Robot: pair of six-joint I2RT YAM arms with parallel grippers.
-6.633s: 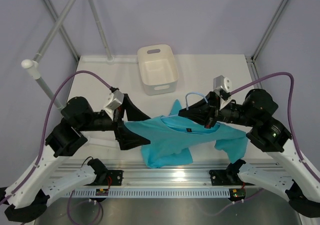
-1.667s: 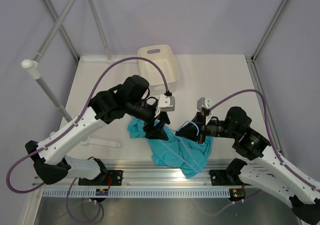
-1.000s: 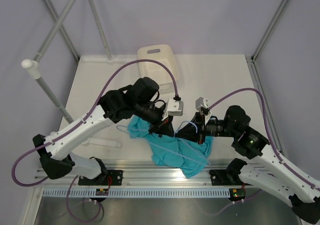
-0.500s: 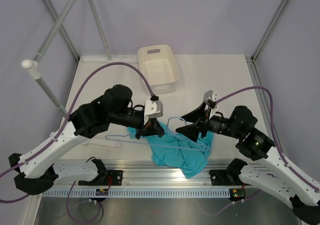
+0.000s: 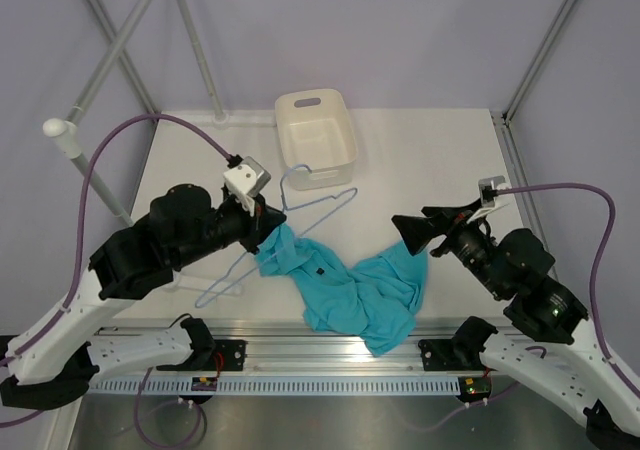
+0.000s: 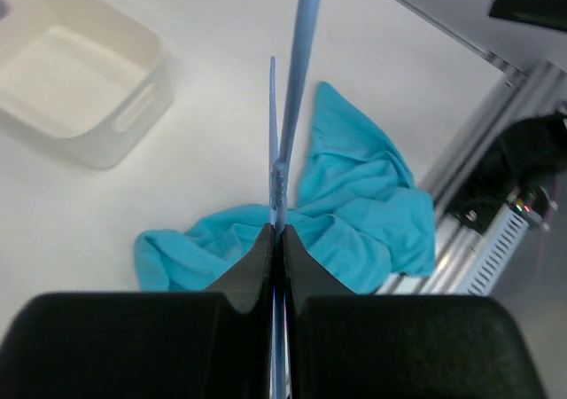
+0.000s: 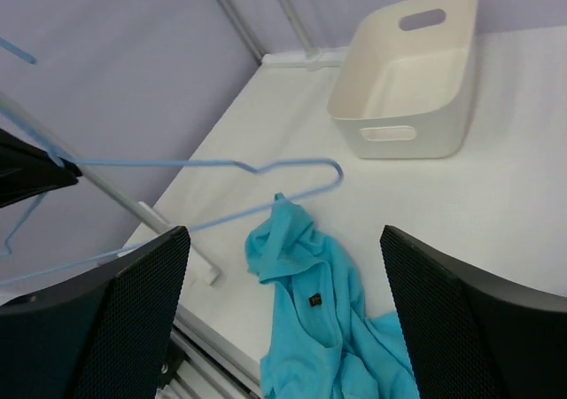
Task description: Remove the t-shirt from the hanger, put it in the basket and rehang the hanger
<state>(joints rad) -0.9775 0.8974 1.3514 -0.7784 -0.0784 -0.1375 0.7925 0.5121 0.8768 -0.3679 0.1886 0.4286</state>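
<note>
The teal t-shirt (image 5: 345, 290) lies crumpled on the table near the front edge, its dark tag (image 7: 314, 300) facing up. My left gripper (image 5: 262, 225) is shut on the thin light-blue hanger (image 5: 300, 210), which it holds up above the table with the hook toward the tub. The wire runs out from between the shut jaws in the left wrist view, where the hanger (image 6: 283, 133) stands over the t-shirt (image 6: 354, 204). The shirt's upper-left tip (image 7: 279, 202) is well below the hanger's (image 7: 221, 164) lower wire. My right gripper (image 5: 432, 222) is open and empty, to the right of and above the shirt.
A white tub (image 5: 316, 137) stands at the back middle of the table. Grey-white rack poles (image 5: 85, 165) rise at the left, and one slants down to the table (image 7: 151, 217). A metal rail (image 5: 330, 355) runs along the table's front edge.
My right gripper opened, let go of the hanger and drew back to the right. The left arm pulled leftward with the hanger, which was already out of the shirt. The shirt had already dropped onto the table.
</note>
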